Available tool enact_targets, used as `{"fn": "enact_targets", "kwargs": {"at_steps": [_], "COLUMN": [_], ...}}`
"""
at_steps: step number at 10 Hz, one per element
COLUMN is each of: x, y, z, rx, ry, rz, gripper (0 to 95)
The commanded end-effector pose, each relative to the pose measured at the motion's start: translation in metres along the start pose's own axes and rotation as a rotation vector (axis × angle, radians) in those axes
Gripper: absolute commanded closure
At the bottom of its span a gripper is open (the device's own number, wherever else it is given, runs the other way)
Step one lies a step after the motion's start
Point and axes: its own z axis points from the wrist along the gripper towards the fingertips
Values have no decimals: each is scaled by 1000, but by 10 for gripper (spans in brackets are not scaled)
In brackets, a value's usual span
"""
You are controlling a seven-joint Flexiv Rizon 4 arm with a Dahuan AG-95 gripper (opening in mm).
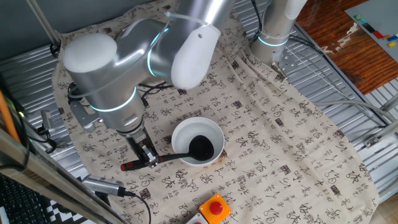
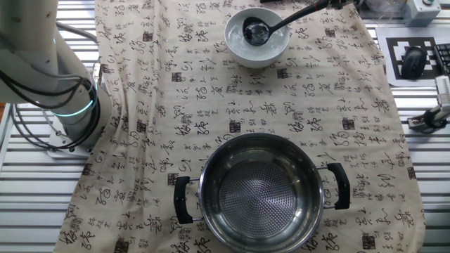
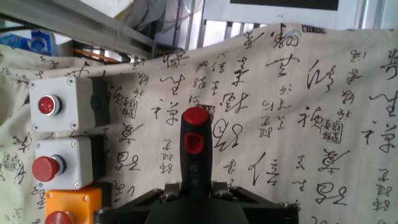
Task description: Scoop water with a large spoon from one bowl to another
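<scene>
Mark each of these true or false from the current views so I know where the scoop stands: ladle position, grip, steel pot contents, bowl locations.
1. The ladle cup sits inside the white bowl. True.
2. The gripper is shut on the ladle handle near its red end. True.
3. The ladle cup is over the steel pot. False: it is in the white bowl.
4. The steel pot has two black side handles. True.
5. The white bowl touches the steel pot. False: patterned cloth lies between them.
</scene>
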Motion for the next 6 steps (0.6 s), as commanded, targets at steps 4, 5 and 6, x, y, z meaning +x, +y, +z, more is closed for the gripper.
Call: {"fn": "enact_targets", "kwargs": {"at_steps": [4, 5, 6], "x": [9, 13, 14], "y": [0, -1, -1], "z": [-8, -11, -12], "rx": [11, 11, 12], "ry": [28, 31, 34], "rz": [-4, -6, -8], "gripper": [950, 950, 950]}}
